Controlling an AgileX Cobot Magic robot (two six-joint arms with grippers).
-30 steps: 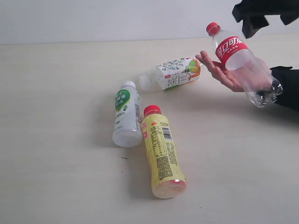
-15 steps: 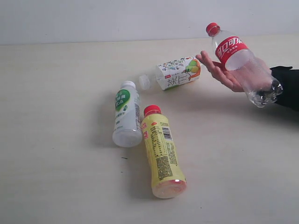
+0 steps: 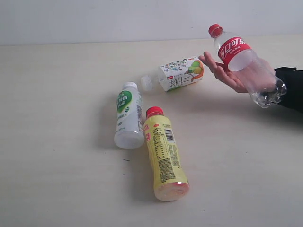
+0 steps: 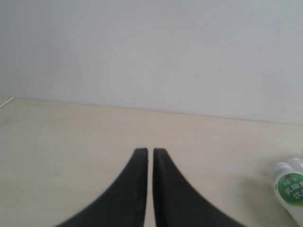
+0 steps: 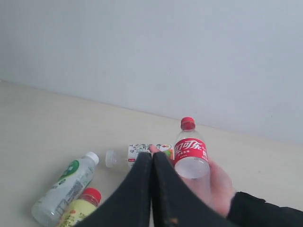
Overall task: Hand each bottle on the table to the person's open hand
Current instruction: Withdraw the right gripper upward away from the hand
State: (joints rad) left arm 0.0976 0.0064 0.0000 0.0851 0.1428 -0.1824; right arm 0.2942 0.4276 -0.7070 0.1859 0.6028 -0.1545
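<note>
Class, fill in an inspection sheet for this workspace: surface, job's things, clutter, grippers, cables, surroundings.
Surface: pale beige table, a few small dark specks.
Job's things: clear red-capped bottle rests tilted in the person's hand; white bottle, yellow bottle and floral-label bottle lie on their sides on the table.
Clutter: nothing seen.
Grippers: left gripper shut, empty; right gripper shut, empty; neither shows in the exterior view.
Cables: nothing seen.
Surroundings: plain pale wall behind the table; dark sleeve on the person's arm.
</note>
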